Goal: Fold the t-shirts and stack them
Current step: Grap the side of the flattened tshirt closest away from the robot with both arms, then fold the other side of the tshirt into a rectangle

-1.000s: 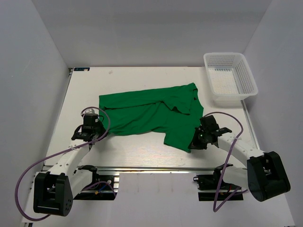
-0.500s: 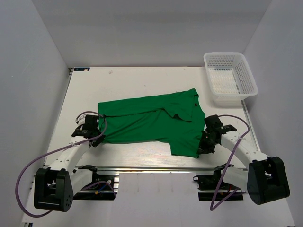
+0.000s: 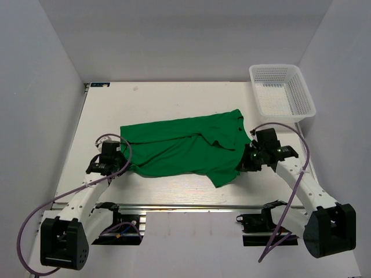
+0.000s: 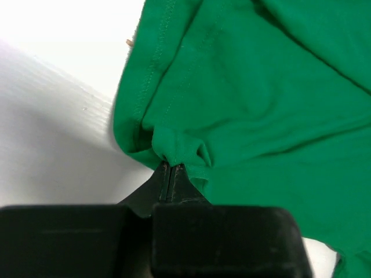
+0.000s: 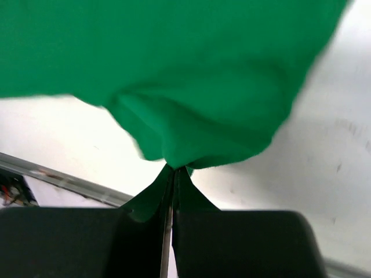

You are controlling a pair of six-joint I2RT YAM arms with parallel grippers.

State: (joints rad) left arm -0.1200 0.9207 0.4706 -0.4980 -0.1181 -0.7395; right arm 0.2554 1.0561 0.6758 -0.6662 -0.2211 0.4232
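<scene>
The bright green short-sleeved cotton t-shirt's (image 3: 185, 145) near right corner has drawn back from the near edge since half a second ago, pinched in the clenched right gripper (image 5: 174, 169). The left gripper (image 4: 170, 171) is clamped on its left hem. The shirt lies mid white table (image 3: 156, 98), near a white plastic mesh basket (image 3: 282, 92).

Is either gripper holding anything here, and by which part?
Both hold the green t-shirt: the left gripper pinches bunched fabric by its left hem, the right gripper pinches a fold at its right edge.
</scene>
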